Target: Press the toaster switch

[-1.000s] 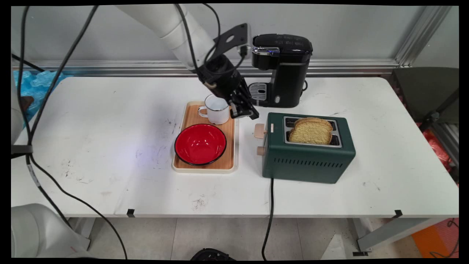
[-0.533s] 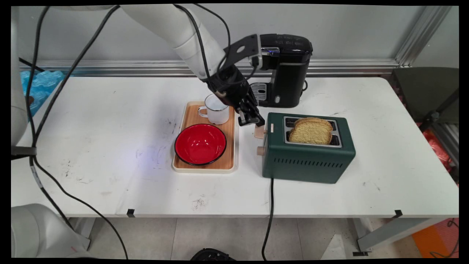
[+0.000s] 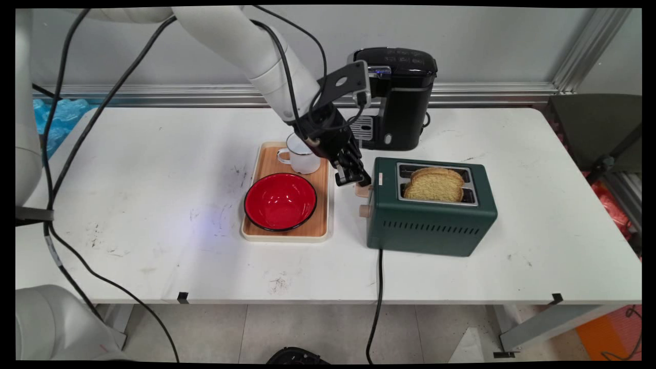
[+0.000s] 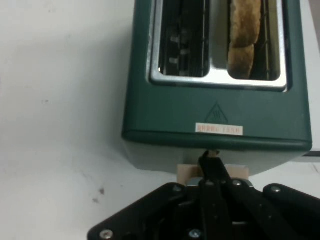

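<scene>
A dark green toaster [image 3: 430, 220] stands right of centre with a slice of bread [image 3: 434, 185] in its front slot. My gripper [image 3: 352, 178] is shut, and its tip rests on top of the tan lever [image 3: 363, 190] at the toaster's left end. A tan knob [image 3: 364, 210] sits below the lever. In the hand view the shut gripper [image 4: 212, 159] points down onto the lever [image 4: 186, 173], just under the toaster's [image 4: 215, 107] end wall. The bread [image 4: 244, 35] fills one slot there and the other slot holds nothing.
A wooden tray [image 3: 265, 164] just left of the toaster holds a red bowl [image 3: 280, 201] and a white mug [image 3: 305, 156]. A black coffee machine [image 3: 405, 102] stands behind the toaster. The toaster's black cord [image 3: 376, 287] runs over the table's front edge.
My gripper has moved right and down from beside the mug onto the toaster's lever. The lever has gone down and the bread sits lower in its slot.
</scene>
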`<action>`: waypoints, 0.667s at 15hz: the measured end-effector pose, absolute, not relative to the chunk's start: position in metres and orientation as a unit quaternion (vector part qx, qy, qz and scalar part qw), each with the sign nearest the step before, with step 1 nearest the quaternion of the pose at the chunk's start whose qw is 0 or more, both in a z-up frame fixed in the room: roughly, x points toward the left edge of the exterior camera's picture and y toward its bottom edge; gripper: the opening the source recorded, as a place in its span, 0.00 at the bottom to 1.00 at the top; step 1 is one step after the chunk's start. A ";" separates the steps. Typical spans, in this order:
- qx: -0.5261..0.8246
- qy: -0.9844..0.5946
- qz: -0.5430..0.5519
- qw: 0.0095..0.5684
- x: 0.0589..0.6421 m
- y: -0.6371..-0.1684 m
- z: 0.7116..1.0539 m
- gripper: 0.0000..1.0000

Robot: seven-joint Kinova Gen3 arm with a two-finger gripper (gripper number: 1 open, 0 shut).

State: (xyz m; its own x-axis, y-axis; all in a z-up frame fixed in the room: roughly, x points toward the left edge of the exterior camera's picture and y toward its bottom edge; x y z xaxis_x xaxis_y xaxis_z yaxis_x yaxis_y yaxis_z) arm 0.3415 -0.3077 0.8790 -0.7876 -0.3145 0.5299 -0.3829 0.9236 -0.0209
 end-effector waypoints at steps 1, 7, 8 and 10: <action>0.186 -0.943 0.063 0.267 0.341 -0.308 0.876 0.00; 0.189 -0.944 0.058 0.263 0.340 -0.312 0.860 0.00; 0.189 -0.944 0.057 0.263 0.340 -0.312 0.857 0.00; 0.189 -0.945 0.054 0.263 0.340 -0.313 0.852 0.00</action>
